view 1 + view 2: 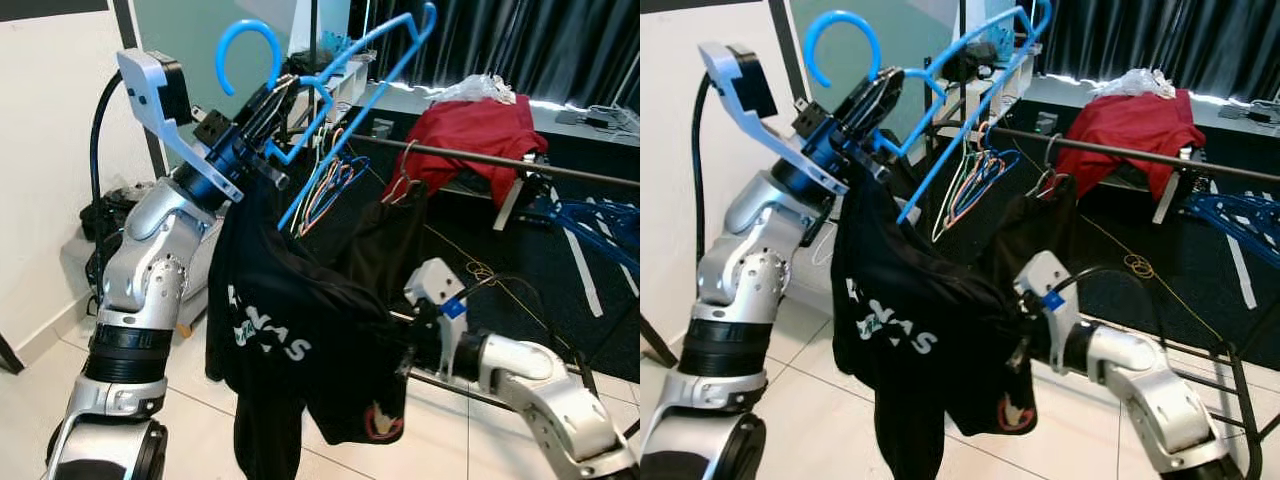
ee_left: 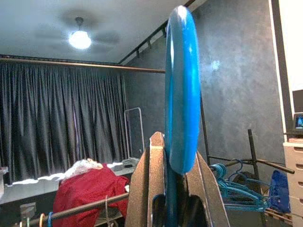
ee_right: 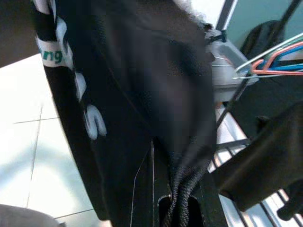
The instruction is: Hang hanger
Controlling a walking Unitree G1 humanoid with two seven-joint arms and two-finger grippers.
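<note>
A blue plastic hanger is held high at the left, its hook curling upward. My left gripper is shut on the hanger just below the hook; the left wrist view shows the blue hook pinched between the fingers. A black shirt with white lettering droops from the hanger. My right gripper is shut on the shirt's fabric low at the centre. A dark clothes rail crosses behind, to the right.
Several coloured hangers hang on the rail and a red garment lies behind it. More blue hangers lie at the right. A white wall stands at the left, dark curtains behind. The floor is pale tile.
</note>
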